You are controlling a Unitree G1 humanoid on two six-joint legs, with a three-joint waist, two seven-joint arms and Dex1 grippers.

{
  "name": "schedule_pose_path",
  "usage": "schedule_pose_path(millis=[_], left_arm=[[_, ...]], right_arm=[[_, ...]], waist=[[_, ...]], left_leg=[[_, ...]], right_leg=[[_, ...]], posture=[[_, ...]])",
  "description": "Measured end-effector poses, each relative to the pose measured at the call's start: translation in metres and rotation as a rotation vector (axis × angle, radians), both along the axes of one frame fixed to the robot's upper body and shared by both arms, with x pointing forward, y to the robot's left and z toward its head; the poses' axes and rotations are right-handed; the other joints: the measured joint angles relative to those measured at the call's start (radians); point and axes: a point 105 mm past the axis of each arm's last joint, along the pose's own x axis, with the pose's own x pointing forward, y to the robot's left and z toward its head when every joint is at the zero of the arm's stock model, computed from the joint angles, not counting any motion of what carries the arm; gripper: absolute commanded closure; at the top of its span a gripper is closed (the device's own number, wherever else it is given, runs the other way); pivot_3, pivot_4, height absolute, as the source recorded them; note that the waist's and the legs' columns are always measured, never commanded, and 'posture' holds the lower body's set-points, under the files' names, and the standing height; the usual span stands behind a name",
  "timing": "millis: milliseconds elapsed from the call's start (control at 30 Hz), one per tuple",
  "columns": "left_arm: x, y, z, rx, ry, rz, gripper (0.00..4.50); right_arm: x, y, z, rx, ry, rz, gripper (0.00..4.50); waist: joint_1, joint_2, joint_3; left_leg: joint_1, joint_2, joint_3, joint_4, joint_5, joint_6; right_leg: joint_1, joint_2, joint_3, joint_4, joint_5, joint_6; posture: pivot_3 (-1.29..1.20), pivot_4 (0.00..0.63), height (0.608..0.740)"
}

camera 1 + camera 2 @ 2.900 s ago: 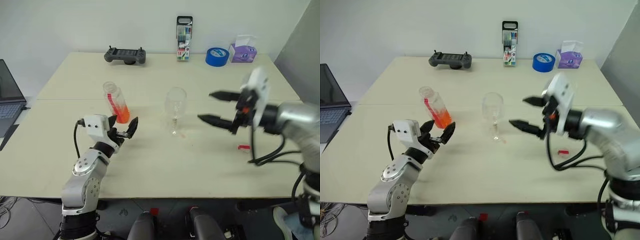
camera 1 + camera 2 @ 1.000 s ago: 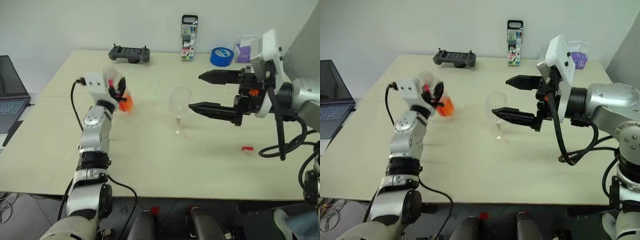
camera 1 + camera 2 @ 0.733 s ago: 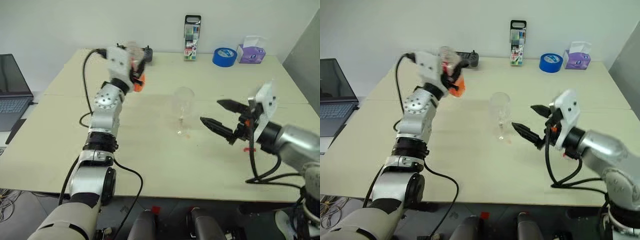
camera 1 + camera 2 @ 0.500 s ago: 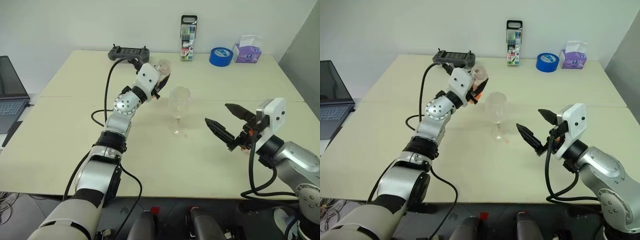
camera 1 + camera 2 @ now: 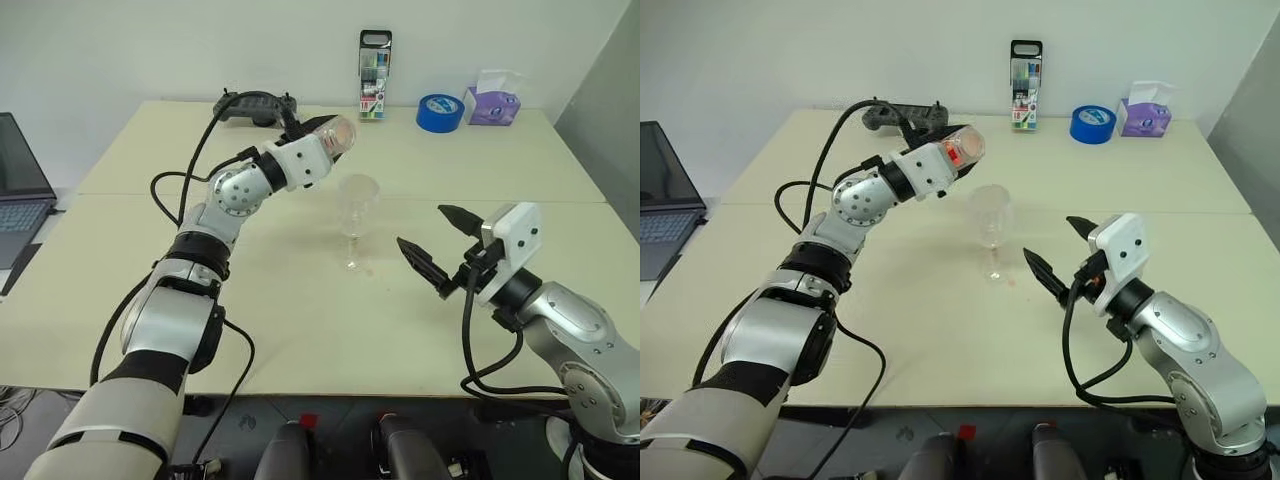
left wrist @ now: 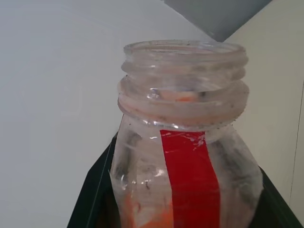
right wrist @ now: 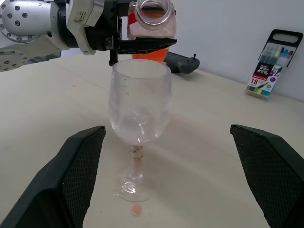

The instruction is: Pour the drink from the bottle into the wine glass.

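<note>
My left gripper (image 5: 316, 143) is shut on the bottle (image 5: 330, 133), a small clear one with a red strip and an open, capless mouth (image 6: 185, 50). It lies tipped almost level, its mouth aimed at the wine glass (image 5: 357, 205) from above and slightly behind the rim. The orange drink (image 7: 152, 53) sits low in the bottle. The clear stemmed glass (image 7: 140, 107) stands upright on the table, its bowl colourless. My right gripper (image 5: 420, 228) is open, low and to the right of the glass, its fingers (image 7: 71, 175) pointing at it.
An orange drop (image 7: 136, 209) lies by the glass foot. Along the table's far edge are a black controller (image 5: 250, 103), a marker pack (image 5: 373, 62), a blue tape roll (image 5: 436, 112) and a tissue box (image 5: 490, 100). A laptop (image 5: 20, 190) sits at far left.
My left arm has swung the bottle rightward to the glass and rolled it from upright to almost level. My right gripper has stayed beside the glass, still open.
</note>
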Motion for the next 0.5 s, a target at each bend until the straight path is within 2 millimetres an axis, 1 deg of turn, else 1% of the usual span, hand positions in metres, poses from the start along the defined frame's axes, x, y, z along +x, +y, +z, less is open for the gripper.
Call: schedule_pose_path(millis=[200,400,500], left_arm=[[-0.006,-0.001,0.005,0.095,-0.129,-0.004,2.79],[-0.01,-0.001,0.006,0.18,-0.222,-0.012,2.79],[-0.012,-0.001,0.01,0.191,-0.269,-0.017,2.79]], right_arm=[[0.0,0.002,-0.002,0.021,0.007,0.006,0.0],[0.0,0.001,-0.005,0.039,0.023,0.004,0.0],[-0.001,0.002,-0.005,0.041,0.024,0.007,0.0]], waist=[[-0.001,0.0,0.0],[-0.001,0.0,0.0],[-0.001,0.0,0.0]], left_leg=[[0.0,0.0,0.0,0.0,0.0,0.0],[0.0,0.0,0.0,0.0,0.0,0.0],[0.0,0.0,0.0,0.0,0.0,0.0]], right_leg=[[0.0,0.0,0.0,0.0,0.0,0.0],[0.0,0.0,0.0,0.001,0.0,0.0],[0.0,0.0,0.0,0.001,0.0,0.0]], posture=[[0.0,0.15,0.74],[0.0,0.15,0.74],[0.0,0.15,0.74]])
